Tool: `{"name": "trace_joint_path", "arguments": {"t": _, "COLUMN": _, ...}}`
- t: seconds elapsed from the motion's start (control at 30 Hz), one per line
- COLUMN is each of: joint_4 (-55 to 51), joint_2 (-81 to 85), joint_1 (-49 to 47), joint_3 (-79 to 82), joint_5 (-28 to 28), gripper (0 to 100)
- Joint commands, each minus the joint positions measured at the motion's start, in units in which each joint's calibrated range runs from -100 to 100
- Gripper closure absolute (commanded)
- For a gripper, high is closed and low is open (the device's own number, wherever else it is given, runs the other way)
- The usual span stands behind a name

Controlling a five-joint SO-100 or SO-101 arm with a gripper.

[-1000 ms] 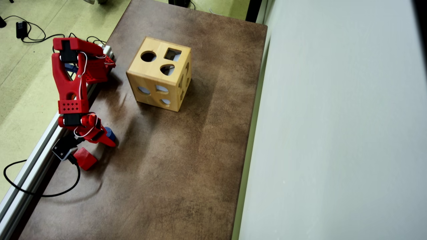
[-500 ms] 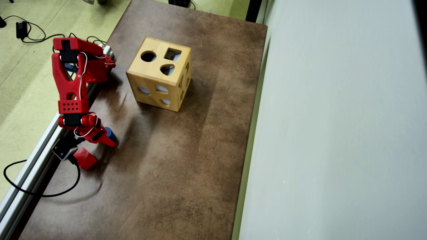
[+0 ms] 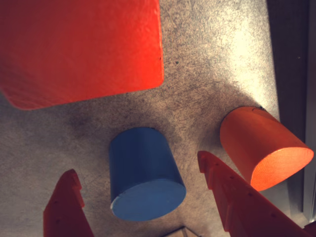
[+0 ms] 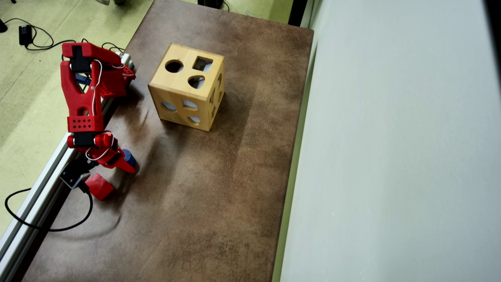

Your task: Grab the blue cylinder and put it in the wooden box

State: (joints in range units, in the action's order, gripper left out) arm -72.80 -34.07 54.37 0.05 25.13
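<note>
The blue cylinder [image 3: 145,173] stands upright on the brown table, low in the wrist view. My gripper [image 3: 137,164] is open. Its red fingers [image 3: 232,192] stand on either side of the cylinder, with a gap on each side. In the overhead view the gripper [image 4: 126,164] is at the table's left edge. The blue cylinder [image 4: 129,157] peeks out from behind the upper finger there. The wooden box [image 4: 188,92], a light cube with shaped holes, sits toward the far middle of the table, well away from the gripper.
A red cube [image 3: 79,49] lies just beyond the cylinder, also seen in the overhead view [image 4: 100,187]. A red rounded block [image 3: 264,148] stands upright right of the right finger. A metal rail [image 4: 35,196] and a black cable [image 4: 47,227] run along the table's left edge.
The arm has shifted very slightly toward the upper left of the overhead view. The cylinder, the cube and the box have not moved.
</note>
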Motion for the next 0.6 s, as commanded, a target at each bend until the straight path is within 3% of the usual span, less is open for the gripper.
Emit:
{"name": "trace_joint_path", "arguments": {"t": 0.0, "joint_4": 0.22, "joint_2": 4.05, "joint_1": -0.43, "joint_3": -1.83, "joint_5": -0.15, "gripper": 63}}
{"name": "trace_joint_path", "arguments": {"t": 0.57, "joint_4": 0.22, "joint_2": 5.66, "joint_1": -1.84, "joint_3": -1.92, "joint_5": -0.15, "gripper": 63}}
